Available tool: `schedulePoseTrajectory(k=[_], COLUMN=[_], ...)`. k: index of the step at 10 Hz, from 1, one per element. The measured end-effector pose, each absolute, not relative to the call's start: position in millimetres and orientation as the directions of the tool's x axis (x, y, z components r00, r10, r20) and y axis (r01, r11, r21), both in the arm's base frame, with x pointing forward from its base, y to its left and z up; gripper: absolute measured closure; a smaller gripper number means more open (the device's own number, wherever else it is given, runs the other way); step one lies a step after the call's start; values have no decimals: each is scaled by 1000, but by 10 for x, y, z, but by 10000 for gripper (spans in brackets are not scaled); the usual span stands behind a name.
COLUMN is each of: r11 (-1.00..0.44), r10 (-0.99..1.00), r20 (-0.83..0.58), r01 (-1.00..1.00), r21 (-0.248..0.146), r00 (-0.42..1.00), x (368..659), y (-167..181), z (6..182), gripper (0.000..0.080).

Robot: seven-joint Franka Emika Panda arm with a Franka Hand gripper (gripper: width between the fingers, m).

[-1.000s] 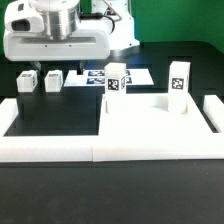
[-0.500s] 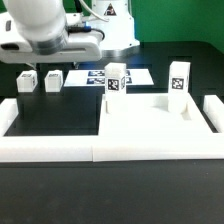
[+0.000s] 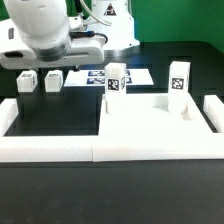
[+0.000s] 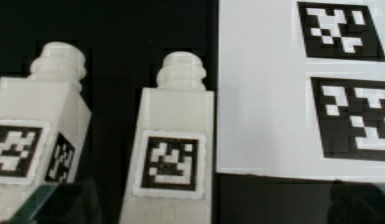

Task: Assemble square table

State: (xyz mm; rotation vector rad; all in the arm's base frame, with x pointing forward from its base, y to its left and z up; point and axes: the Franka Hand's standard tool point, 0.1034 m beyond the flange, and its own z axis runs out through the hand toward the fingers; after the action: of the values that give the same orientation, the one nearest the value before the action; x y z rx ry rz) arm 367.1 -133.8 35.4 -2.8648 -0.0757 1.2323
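One border wall (image 3: 50, 150) along the lower frame hems the tabletop (image 3: 150, 125), with centre post (image 3: 115, 79) and right post (image 3: 178, 76) upright on it. Upper left, outer post (image 3: 27, 80) and inner post (image 3: 52, 78) lie parallel beneath the gripper (image 3: 40, 64); its jaws are open.

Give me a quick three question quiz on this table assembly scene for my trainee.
1. True or false: two upright leg posts stand at the far edge of the tabletop.
2. How many loose leg posts does the wrist view show? A one, B two, C four.
3. Fill in: the marker board beside them carries black-and-white ____.
Key: 1 true; 2 B; 3 tags.
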Motion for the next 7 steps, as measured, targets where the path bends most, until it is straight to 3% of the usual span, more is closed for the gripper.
schedulePoseTrajectory(k=[2, 4, 7], r11=[-997, -990, -987], r10=[80, 144, 160], r20=[-726, -732, -744], r01=[56, 96, 103], r21=[-57, -107, -123], r00=[684, 666, 648], x=[3669, 3618, 3545], y=[-1329, -1394, -1395], z=[344, 280, 184], gripper=[150, 150, 150])
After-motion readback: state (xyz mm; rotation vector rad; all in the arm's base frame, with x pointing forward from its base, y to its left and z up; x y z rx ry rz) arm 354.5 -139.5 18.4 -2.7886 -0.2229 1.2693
